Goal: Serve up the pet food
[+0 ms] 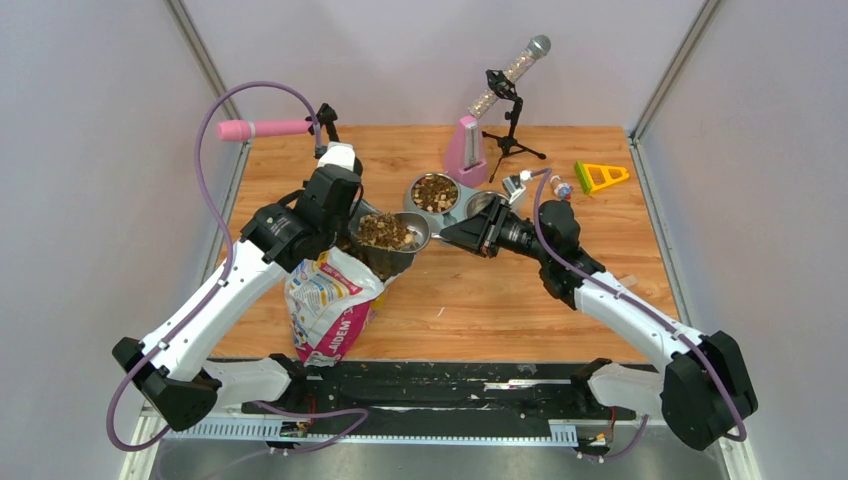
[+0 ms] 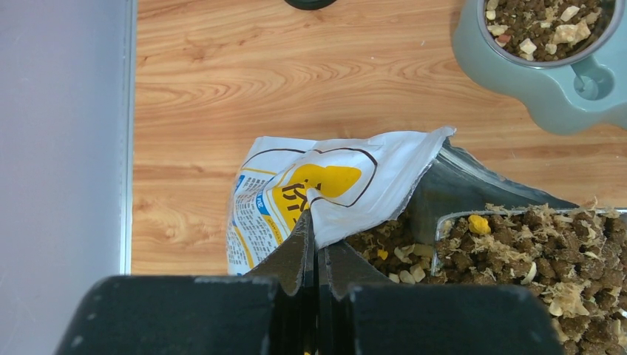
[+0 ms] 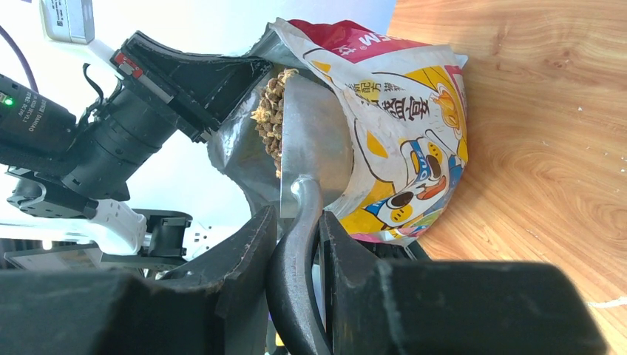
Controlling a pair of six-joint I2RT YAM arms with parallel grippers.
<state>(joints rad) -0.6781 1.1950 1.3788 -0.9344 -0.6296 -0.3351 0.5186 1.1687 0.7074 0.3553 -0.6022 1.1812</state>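
Note:
The pet food [image 1: 385, 231] is heaped in a metal scoop [image 3: 314, 140] at the mouth of the printed bag [image 1: 330, 300]. More kibble lies inside the bag [image 2: 384, 248]. My left gripper [image 2: 318, 203] is shut on the bag's rim and holds the mouth open. My right gripper [image 3: 294, 218] is shut on the scoop's dark handle [image 3: 296, 259]; in the top view it [image 1: 447, 234] is to the right of the scoop. The grey-green double feeder [image 1: 460, 212] stands just behind, its left bowl [image 1: 435, 192] filled with kibble, its right bowl [image 1: 487, 204] partly hidden by my right wrist.
A pink microphone [image 1: 265, 128] on a stand is at the back left. A pink metronome [image 1: 465, 150] and a second microphone stand [image 1: 510, 120] are behind the feeder. A small bottle [image 1: 560, 187] and a yellow triangle [image 1: 600, 177] lie at the back right.

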